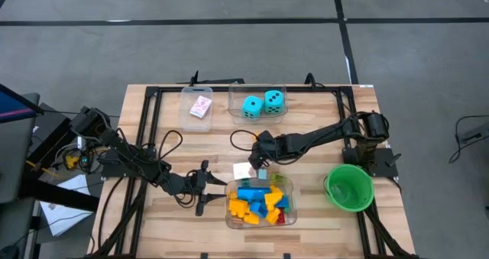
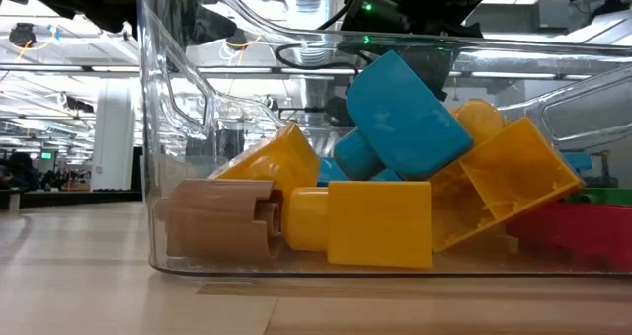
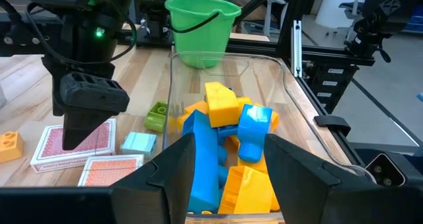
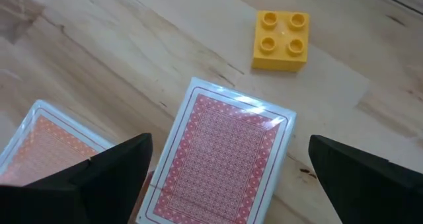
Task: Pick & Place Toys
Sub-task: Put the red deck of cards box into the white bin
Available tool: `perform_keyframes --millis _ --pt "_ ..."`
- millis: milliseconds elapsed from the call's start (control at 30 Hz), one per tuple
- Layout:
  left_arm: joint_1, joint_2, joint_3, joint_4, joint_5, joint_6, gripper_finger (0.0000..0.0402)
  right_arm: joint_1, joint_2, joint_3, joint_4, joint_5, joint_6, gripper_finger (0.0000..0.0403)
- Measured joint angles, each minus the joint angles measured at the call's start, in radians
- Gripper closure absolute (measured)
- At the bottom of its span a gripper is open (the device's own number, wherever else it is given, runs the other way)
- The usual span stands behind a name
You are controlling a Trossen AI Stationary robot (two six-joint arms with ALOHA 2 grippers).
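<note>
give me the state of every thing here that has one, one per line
left gripper: part open at the brick tub's near wall
right gripper: open above a card
brick tub: upright, holds bricks
dice tub: holds two dice
card tub: holds a card
green bucket: upright

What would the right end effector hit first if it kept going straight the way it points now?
Most likely the pink-backed card pack lying flat on the table: it sits centred between the open fingers of the right end effector, which points down at it. The yellow brick lies beyond, off that line. How far above it hangs is unclear.
</note>
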Motion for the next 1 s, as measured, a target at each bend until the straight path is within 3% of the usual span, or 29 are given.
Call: perform_keyframes --millis 767,1000 --pt "-0.001 0.003 0.002 0.000 0.018 0.002 0.0225 0.000 0.136 0.051 -0.074 -0.027 0.008 0.0006" --pt "0.000 0.004 0.002 0.002 0.019 0.002 0.0225 0.008 0.141 0.050 -0.073 -0.030 -0.032 0.0046"
